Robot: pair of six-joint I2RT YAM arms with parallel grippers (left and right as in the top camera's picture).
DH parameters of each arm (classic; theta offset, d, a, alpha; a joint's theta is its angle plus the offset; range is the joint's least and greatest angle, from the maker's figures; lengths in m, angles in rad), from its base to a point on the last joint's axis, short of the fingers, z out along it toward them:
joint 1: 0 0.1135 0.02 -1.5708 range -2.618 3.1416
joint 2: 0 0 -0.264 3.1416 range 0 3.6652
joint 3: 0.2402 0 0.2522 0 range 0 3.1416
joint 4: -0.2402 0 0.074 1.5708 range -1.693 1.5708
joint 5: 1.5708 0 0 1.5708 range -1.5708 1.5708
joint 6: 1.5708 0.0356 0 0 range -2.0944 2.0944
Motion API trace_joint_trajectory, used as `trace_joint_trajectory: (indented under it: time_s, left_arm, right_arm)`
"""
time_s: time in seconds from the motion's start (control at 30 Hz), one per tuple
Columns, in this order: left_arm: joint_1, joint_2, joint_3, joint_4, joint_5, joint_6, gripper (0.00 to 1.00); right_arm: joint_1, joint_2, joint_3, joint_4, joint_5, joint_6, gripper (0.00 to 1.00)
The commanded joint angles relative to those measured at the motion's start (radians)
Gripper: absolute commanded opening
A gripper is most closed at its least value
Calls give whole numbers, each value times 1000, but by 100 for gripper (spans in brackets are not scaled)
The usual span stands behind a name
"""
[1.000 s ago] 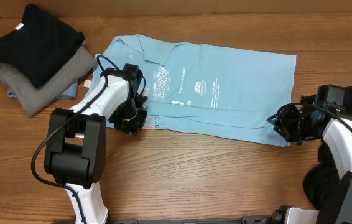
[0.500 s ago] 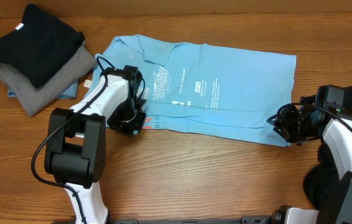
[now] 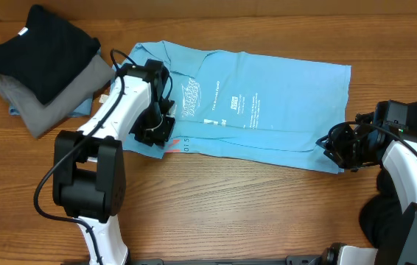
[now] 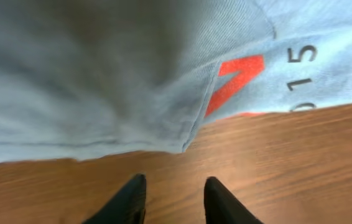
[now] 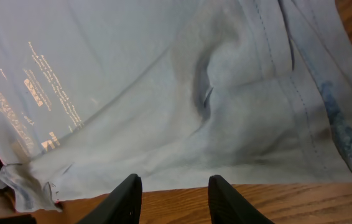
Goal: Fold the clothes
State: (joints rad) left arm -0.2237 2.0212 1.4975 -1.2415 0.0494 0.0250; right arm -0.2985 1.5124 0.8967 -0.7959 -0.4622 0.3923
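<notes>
A light sky-blue T-shirt with white print lies spread flat across the middle of the table. My left gripper hovers at the shirt's near left edge. In the left wrist view it stands open over bare wood, just short of the hem and a red letter. My right gripper sits at the shirt's near right corner. It is open too, over wood, with the wrinkled cloth right ahead of its fingers. A folded black garment rests at the far left.
The black garment lies on top of a folded grey one, with a bit of blue cloth under the pile. Bare wooden tabletop runs along the near side.
The left gripper has moved a little toward the far side, closed briefly and opened again; red lettering at the shirt's near edge now shows beside it. The right arm has not moved.
</notes>
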Motion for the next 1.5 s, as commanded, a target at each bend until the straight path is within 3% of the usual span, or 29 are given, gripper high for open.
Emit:
trace_joint_trajectory:
  time_s: [0.0, 0.27, 0.33, 0.63, 0.87, 1.07, 1.17, 1.3, 1.47]
  left_arm:
    - [-16, 12, -80, 45, 18, -10, 38]
    - [-16, 12, -167, 155, -3, -11, 34]
    - [-16, 12, -167, 163, -29, -10, 24]
    - [-17, 12, -169, 194, -61, -10, 4]
    - [-17, 11, -107, 60, -56, -25, 4]
    - [-17, 11, 61, -40, -61, -18, 4]
    - [-17, 11, 126, -26, -61, 21, 10]
    - [-17, 11, 146, 33, -79, 99, 10]
    - [-17, 11, 146, 117, -169, 107, 10]
  right_arm:
    - [6, 5, 19, 5, 10, -4, 39]
    - [6, 5, 19, 5, 17, -4, 39]
    - [6, 5, 19, 4, 17, -4, 39]
    - [6, 5, 19, 0, 17, -4, 39]
    - [6, 5, 19, 2, 17, -4, 39]
    - [6, 5, 19, 4, 17, -4, 39]
    - [6, 5, 19, 4, 17, -4, 39]
    - [6, 5, 19, 4, 17, -4, 39]
    - [6, 5, 19, 5, 17, -4, 40]
